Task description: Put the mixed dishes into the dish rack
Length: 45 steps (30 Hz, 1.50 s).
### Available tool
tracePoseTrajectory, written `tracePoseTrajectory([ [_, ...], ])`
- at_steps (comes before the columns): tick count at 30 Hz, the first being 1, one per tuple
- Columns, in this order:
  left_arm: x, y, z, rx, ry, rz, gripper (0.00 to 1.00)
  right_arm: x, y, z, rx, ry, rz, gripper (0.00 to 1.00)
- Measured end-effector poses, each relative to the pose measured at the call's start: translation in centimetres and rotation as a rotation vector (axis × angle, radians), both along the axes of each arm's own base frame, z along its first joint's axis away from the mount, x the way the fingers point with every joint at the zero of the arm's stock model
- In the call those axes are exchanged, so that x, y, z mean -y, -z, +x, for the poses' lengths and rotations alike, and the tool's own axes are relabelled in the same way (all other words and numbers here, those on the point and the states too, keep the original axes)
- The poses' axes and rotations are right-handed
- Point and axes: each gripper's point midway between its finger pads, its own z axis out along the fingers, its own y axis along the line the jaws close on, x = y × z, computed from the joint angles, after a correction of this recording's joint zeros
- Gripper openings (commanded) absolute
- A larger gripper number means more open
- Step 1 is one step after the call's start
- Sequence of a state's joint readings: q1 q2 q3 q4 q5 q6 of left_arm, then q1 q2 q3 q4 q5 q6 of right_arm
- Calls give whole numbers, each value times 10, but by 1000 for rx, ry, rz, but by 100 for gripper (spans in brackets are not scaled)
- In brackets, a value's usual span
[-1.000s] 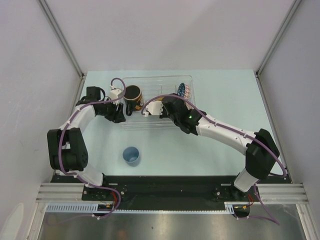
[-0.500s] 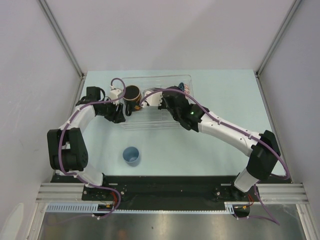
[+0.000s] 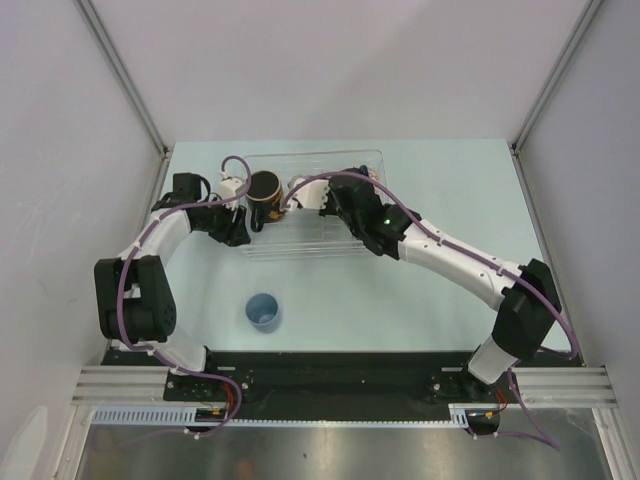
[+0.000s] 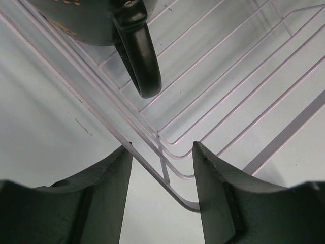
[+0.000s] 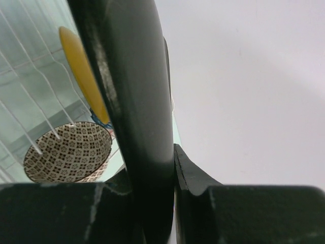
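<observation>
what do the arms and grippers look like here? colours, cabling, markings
Both arms match: white link shells, black joints and bases. A purple cable runs outside along the left arm and the right arm, looping free near each wrist. The right arm carries a small green light. The left gripper and right gripper have matte black, blocky fingers. No readable markings.

The pale blue-green table (image 3: 450,180) carries two things directly on its top. A white wire dish rack (image 3: 300,247) sits toward the far side, at about 11 o'clock from the table's middle. A small light-blue cup (image 3: 263,312) stands upright and alone at about 7 o'clock, well apart from the rack.
</observation>
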<state>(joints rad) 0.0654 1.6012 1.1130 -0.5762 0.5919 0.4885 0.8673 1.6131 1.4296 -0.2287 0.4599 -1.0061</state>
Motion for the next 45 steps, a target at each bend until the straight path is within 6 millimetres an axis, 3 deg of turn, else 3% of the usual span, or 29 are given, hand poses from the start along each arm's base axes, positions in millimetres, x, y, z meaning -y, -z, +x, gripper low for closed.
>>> tracePoseTrajectory([
  [6, -1, 1, 0, -6, -4, 2, 56, 7, 10, 23, -11, 22, 12, 0],
  [15, -1, 10, 11, -54, -15, -7, 55, 1, 49, 48, -68, 19, -3, 0],
  [21, -1, 13, 16, -81, -15, -7, 55, -10, 52, 64, -68, 8, 22, 0],
  [33, -1, 15, 16, -95, -13, -22, 55, -19, 43, 74, -41, -22, 34, 0],
  [45, 0, 15, 16, -103, -11, -48, 55, -14, 62, 91, -41, -48, -35, 0],
])
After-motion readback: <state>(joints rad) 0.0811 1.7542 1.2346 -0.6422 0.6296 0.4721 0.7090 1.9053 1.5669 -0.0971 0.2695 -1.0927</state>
